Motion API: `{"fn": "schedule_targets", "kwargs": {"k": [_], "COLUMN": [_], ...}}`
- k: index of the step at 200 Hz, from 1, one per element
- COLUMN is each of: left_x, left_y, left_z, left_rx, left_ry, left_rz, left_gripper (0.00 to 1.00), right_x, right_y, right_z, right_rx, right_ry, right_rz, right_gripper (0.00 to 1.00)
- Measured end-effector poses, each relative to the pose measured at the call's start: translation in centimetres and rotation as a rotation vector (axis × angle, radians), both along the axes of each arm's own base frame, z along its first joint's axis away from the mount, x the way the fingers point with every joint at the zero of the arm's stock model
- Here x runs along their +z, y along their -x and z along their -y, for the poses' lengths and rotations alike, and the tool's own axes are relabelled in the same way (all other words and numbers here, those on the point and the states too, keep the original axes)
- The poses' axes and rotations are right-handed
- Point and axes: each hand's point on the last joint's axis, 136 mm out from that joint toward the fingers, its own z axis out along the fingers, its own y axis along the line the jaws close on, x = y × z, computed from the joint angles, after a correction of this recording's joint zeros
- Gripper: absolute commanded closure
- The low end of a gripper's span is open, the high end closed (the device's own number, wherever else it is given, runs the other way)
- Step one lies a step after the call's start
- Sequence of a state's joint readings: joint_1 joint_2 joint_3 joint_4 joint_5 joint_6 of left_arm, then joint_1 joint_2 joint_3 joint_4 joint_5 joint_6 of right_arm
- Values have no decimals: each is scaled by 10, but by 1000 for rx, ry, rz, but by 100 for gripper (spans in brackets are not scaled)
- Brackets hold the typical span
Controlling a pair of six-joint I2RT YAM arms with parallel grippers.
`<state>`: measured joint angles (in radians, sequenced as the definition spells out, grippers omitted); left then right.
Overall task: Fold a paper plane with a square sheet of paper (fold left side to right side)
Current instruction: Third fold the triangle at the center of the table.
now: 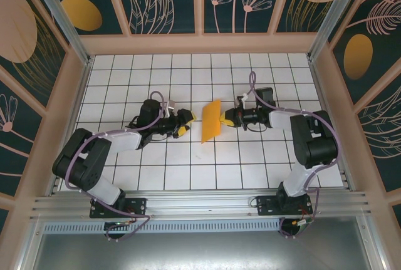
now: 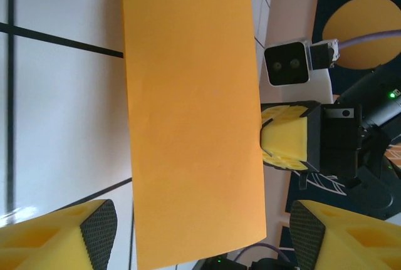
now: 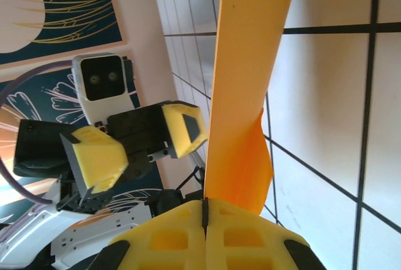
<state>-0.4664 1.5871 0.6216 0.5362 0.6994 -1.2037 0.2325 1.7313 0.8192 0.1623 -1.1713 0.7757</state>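
The square sheet of paper point(image 1: 210, 121) is bright orange and doubled into a narrow rectangle, not a paper plane. It is held up off the white tiles, standing nearly on edge. My right gripper point(image 1: 227, 118) is shut on its right edge; in the right wrist view the yellow pads point(image 3: 188, 232) meet on the paper point(image 3: 244, 76), and a second layer bulges out to the right. My left gripper point(image 1: 185, 123) is open just left of the sheet, not touching it. In the left wrist view the paper point(image 2: 194, 113) hangs in front of the left gripper point(image 2: 200, 235), with the right gripper point(image 2: 285, 141) behind it.
The white tiled table point(image 1: 188, 170) is walled by pale frames and dark floral panels point(image 1: 156, 0) on three sides. The arm bases sit on the metal rail point(image 1: 200, 204) at the near edge. The two grippers face each other, about one tile apart.
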Motion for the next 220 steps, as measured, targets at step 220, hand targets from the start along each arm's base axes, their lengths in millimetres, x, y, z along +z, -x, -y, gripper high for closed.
{"fn": "schedule_targets", "kwargs": {"k": [220], "left_x": [-25], "left_y": [3], "left_z": [42], "left_rx": [-14], "left_ry": [133], "left_rz": [-117], "left_gripper": [59], "right_x": [-3], "right_y": [3], "right_z": [2], "right_rx": [-13], "right_ry": [11], "right_rz": [-4], "right_gripper": [100]}}
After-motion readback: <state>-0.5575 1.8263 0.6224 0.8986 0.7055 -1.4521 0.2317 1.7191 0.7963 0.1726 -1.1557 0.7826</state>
